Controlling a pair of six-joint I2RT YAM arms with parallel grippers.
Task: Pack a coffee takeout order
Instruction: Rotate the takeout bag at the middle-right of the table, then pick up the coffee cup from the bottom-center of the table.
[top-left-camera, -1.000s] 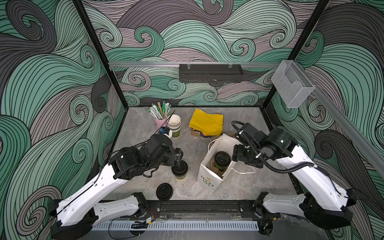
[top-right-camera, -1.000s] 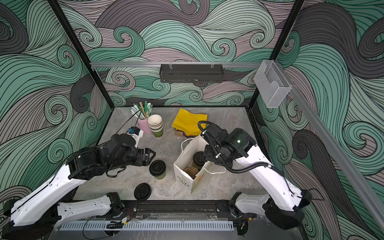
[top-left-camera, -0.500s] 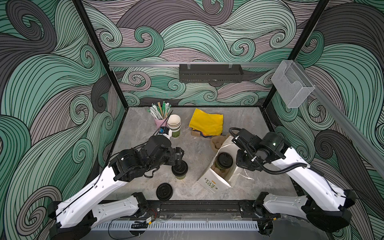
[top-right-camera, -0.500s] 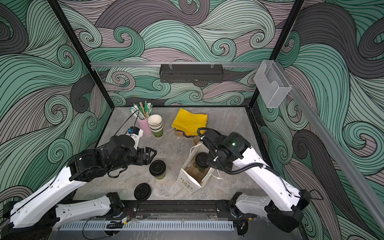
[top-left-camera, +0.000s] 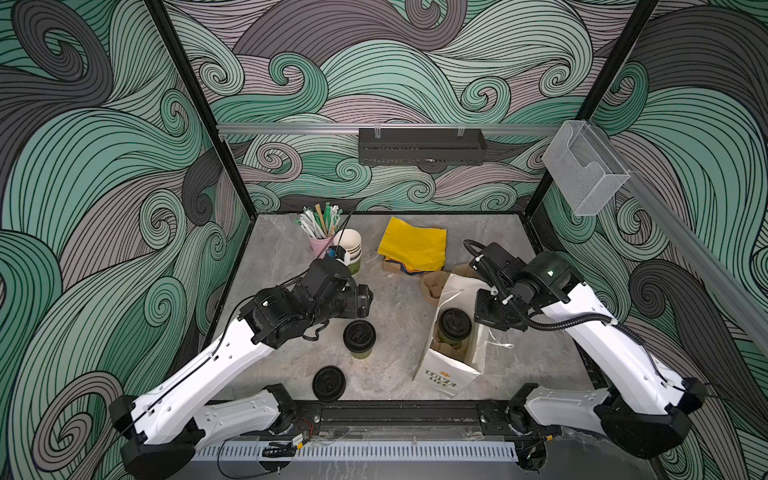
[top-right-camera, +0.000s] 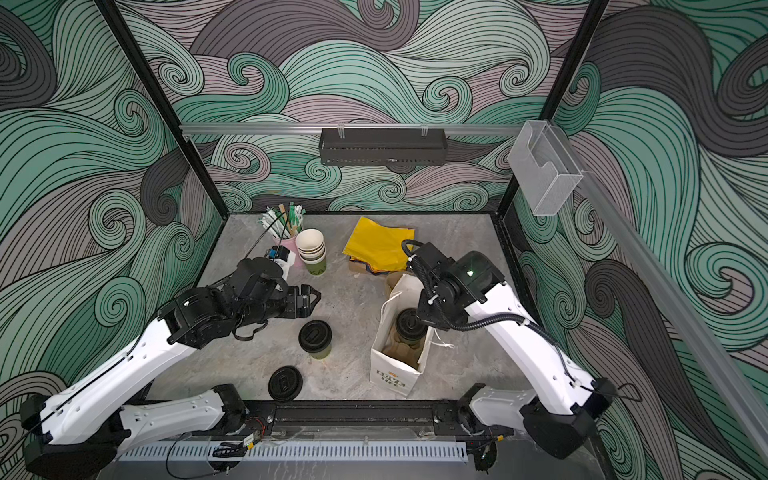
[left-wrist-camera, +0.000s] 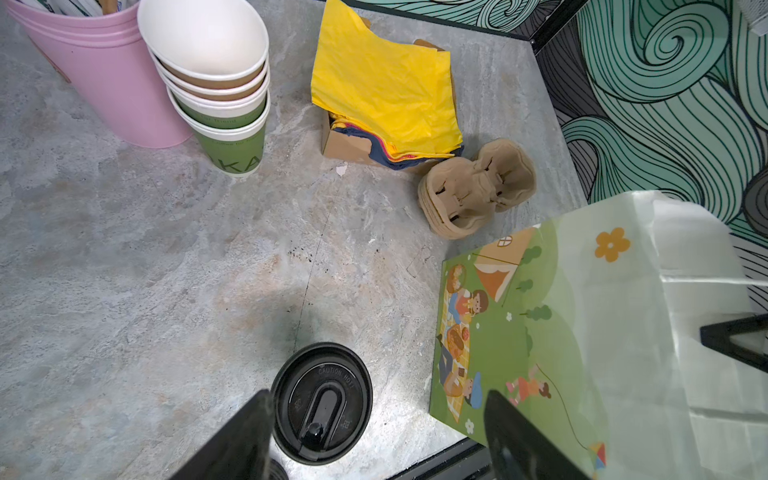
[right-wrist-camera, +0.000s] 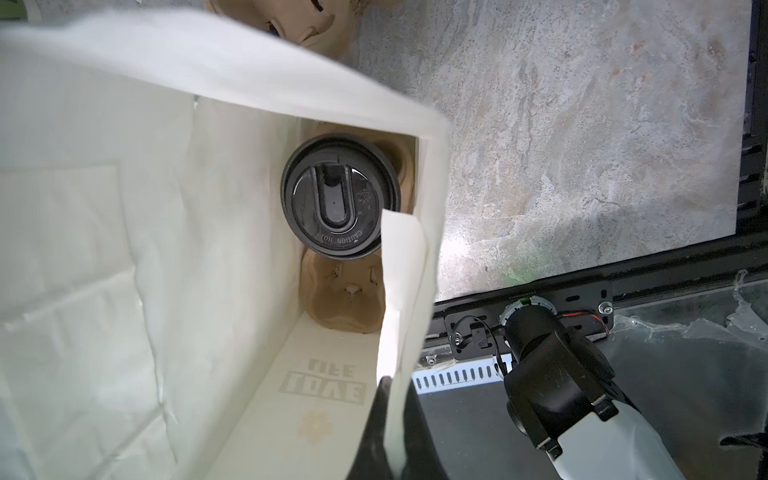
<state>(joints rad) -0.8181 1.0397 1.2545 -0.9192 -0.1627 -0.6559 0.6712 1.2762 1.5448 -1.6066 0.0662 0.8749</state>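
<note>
Right wrist view shows right pincer (right-wrist-camera: 392, 419) clenched on the paper bag (right-wrist-camera: 83, 208), one lidded cup (right-wrist-camera: 338, 199) inside; left pincer (left-wrist-camera: 376, 399) hangs released near the second cup (left-wrist-camera: 322, 401); yellow napkins (left-wrist-camera: 386, 87) unpacked.

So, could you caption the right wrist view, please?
Right gripper shut on the paper bag rim, lidded cup inside.

Lab test booth: wave-printed walls (top-left-camera: 374, 62) and black frame posts (top-left-camera: 200, 104).
</note>
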